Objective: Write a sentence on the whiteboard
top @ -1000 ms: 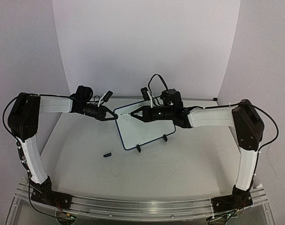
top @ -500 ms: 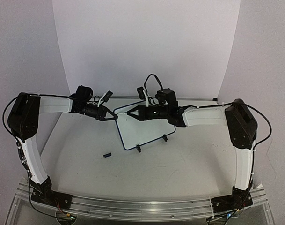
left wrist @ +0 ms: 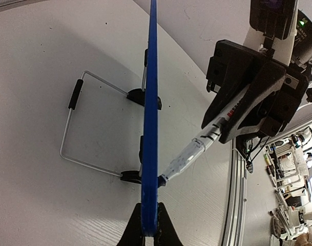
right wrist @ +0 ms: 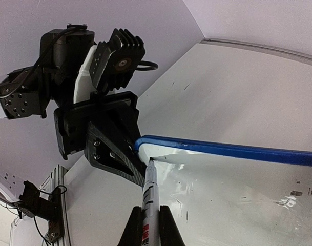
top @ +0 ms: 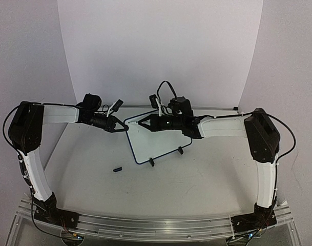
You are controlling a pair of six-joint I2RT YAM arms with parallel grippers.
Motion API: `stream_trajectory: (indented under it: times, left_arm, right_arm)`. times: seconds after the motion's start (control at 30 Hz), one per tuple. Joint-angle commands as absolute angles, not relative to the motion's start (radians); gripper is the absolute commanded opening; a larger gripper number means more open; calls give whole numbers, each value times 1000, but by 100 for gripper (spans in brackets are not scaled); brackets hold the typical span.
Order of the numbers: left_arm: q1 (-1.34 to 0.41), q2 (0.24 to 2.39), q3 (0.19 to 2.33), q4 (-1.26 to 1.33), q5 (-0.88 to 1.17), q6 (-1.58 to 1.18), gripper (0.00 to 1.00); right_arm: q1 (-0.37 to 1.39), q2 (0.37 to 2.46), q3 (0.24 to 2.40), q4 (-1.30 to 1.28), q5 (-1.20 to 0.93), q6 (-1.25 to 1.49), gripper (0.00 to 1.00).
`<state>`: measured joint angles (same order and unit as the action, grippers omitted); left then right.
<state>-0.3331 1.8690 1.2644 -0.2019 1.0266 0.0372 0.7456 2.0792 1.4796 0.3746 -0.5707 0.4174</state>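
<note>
The board (top: pixel 157 141) stands at the desk's (top: pixel 207 174) far middle, left fingers (left wrist: pixel 131 231) clamped on its left rim. Right fingers (right wrist: pixel 131 231) grip the pen (right wrist: pixel 149 187), tip at the top-left corner: press lightly, stroke rightward, hold the brace firm

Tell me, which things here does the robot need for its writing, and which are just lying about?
In use: whiteboard, gripped by the left hand; marker pen, held by the right hand, tip at the board.
Lying about: small black piece on the table, possibly a pen cap.
</note>
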Motion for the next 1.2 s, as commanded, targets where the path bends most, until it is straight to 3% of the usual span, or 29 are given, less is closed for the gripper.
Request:
stream_trajectory:
  times: [0.0, 0.73, 1.17]
  left_arm:
    - [-337, 1845, 1290, -261, 993, 91, 0]
    - [-337, 1840, 1292, -265, 987, 95, 0]
    - [-337, 1835, 1292, -265, 983, 95, 0]
  right_arm:
    - [749, 2080, 1476, 360, -528, 399, 0]
    - [759, 1950, 1313, 452, -603, 419, 0]
    - [767, 1986, 1369, 458, -588, 434, 0]
